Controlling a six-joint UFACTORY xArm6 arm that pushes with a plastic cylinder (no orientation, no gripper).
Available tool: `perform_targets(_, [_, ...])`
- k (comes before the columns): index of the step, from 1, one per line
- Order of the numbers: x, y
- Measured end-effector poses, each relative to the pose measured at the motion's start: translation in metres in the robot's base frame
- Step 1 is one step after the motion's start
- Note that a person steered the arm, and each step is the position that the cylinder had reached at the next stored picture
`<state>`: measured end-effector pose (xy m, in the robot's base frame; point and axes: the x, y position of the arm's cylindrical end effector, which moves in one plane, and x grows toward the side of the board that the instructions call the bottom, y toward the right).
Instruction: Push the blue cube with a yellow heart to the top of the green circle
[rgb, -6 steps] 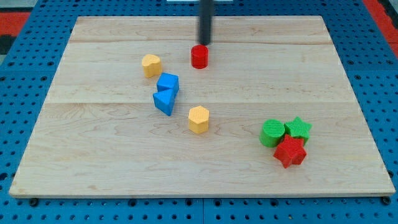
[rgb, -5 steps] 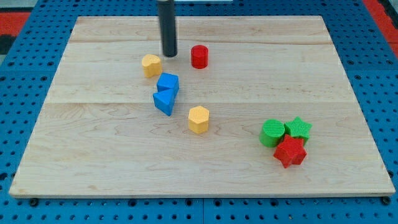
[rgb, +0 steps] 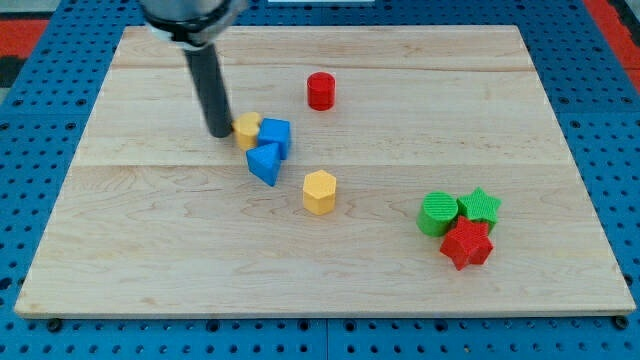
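Observation:
My tip (rgb: 219, 132) is at the upper left of the board, touching the left side of the yellow heart (rgb: 246, 130). The yellow heart presses against the left face of the blue cube (rgb: 274, 135). A blue triangular block (rgb: 265, 163) lies just below the cube, touching it. The green circle (rgb: 437, 214) sits at the lower right of the board, far from the cube, with a green star (rgb: 480, 207) on its right and a red star (rgb: 466, 243) below it.
A red cylinder (rgb: 320, 91) stands near the view's top, right of the cube. A yellow hexagon (rgb: 319, 191) lies between the blue blocks and the green circle. The wooden board (rgb: 150, 250) sits on a blue pegboard.
My tip has moved left and down from beside the red cylinder to the yellow heart's left side. The yellow heart has slid down and right onto the blue cube, which shifted slightly right.

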<state>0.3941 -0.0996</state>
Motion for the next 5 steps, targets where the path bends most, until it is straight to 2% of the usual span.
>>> perform_targets(1, [0.009,0.03])
perform_targets(3, [0.018,0.05])
perform_targets(5, [0.017,0.14])
